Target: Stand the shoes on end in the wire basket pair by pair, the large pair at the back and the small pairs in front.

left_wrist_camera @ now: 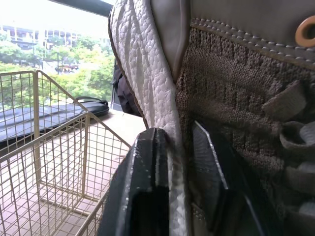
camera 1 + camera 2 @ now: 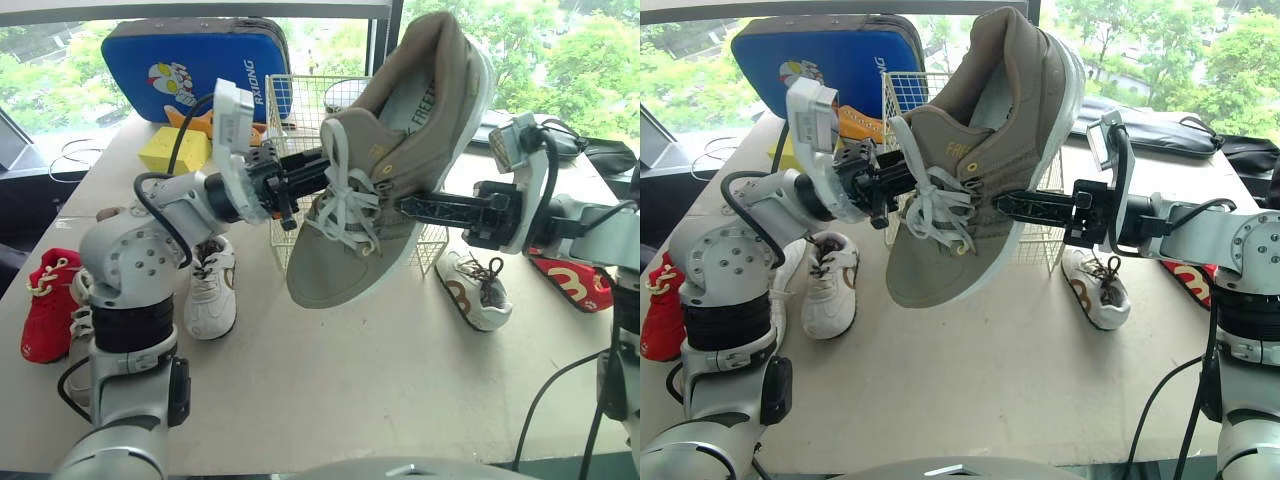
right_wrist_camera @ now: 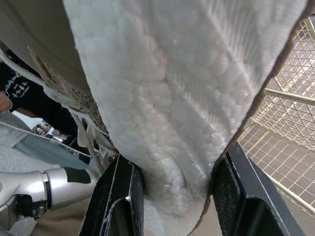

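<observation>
A large tan sneaker (image 2: 400,170) with white laces and a white sole hangs in the air, toe down and heel up, in front of the wire basket (image 2: 298,100). My left gripper (image 2: 300,180) is shut on its side by the laces; in the left wrist view the black fingers (image 1: 147,187) pinch the shoe's wall. My right gripper (image 2: 415,207) is shut on the opposite side, and its fingers (image 3: 118,196) clamp the white sole (image 3: 172,98) across its width. The basket's inside (image 1: 59,162) looks bare.
On the table lie a small white shoe (image 2: 212,290) at left, another white one (image 2: 478,288) at right, a red shoe (image 2: 48,305) far left and a red one (image 2: 575,280) far right. A blue case (image 2: 190,65) and a yellow block (image 2: 175,150) sit behind.
</observation>
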